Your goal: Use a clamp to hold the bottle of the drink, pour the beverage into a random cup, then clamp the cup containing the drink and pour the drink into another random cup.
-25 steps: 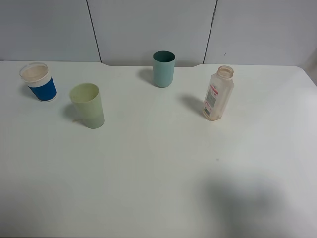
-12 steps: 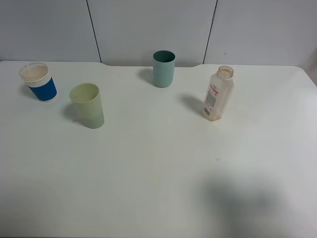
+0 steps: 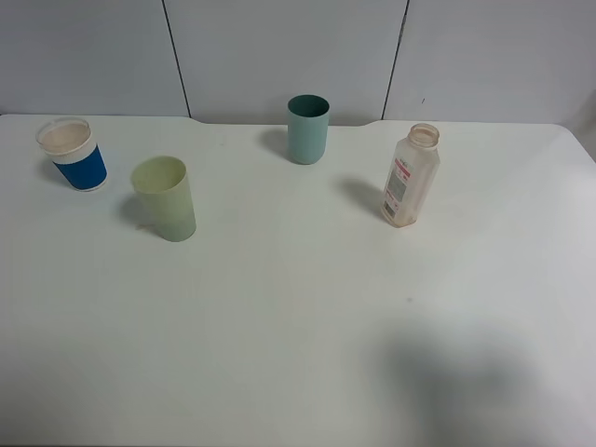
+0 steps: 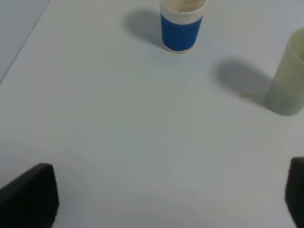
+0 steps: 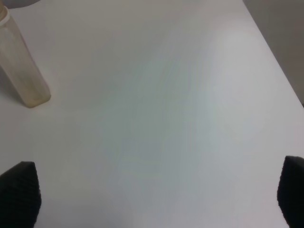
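The translucent bottle (image 3: 409, 176) with a white-and-red label stands upright and capless at the right of the table; the right wrist view shows the bottle (image 5: 21, 71) too. A short blue-sleeved cup (image 3: 73, 154) sits at the far left, also seen as the cup (image 4: 181, 23) in the left wrist view. The pale yellow-green tumbler (image 3: 165, 197) stands near it, and the tumbler (image 4: 288, 78) also shows in the left wrist view. My left gripper (image 4: 166, 199) is open over bare table, well short of the cup. My right gripper (image 5: 154, 197) is open, apart from the bottle. Neither arm shows in the high view.
A teal tumbler (image 3: 307, 128) stands at the back middle. The white table (image 3: 298, 317) ends at a grey panelled wall behind. Its right edge (image 5: 273, 52) shows in the right wrist view. A soft shadow lies on the front right of the table.
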`<act>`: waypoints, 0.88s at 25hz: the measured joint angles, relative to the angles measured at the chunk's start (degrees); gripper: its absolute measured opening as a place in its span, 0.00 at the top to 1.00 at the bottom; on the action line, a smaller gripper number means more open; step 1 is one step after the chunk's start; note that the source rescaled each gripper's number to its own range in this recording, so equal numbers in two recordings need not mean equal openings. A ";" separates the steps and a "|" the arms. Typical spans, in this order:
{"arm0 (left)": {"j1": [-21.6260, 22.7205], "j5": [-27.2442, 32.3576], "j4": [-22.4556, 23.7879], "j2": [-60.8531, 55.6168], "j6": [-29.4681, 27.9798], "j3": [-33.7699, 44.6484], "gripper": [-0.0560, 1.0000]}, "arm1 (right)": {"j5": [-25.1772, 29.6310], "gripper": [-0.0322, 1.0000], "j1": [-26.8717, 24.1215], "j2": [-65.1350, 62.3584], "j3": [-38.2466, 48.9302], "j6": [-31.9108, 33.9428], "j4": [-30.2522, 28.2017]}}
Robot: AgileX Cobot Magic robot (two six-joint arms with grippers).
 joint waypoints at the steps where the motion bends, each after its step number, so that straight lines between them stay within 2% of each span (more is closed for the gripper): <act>1: 0.00 0.00 0.00 0.00 0.00 0.00 0.10 | 0.00 0.00 0.00 0.00 0.00 0.00 0.00; 22: 0.00 -0.05 0.00 0.00 0.12 0.00 0.13 | 0.00 0.00 0.00 0.00 0.00 0.00 0.00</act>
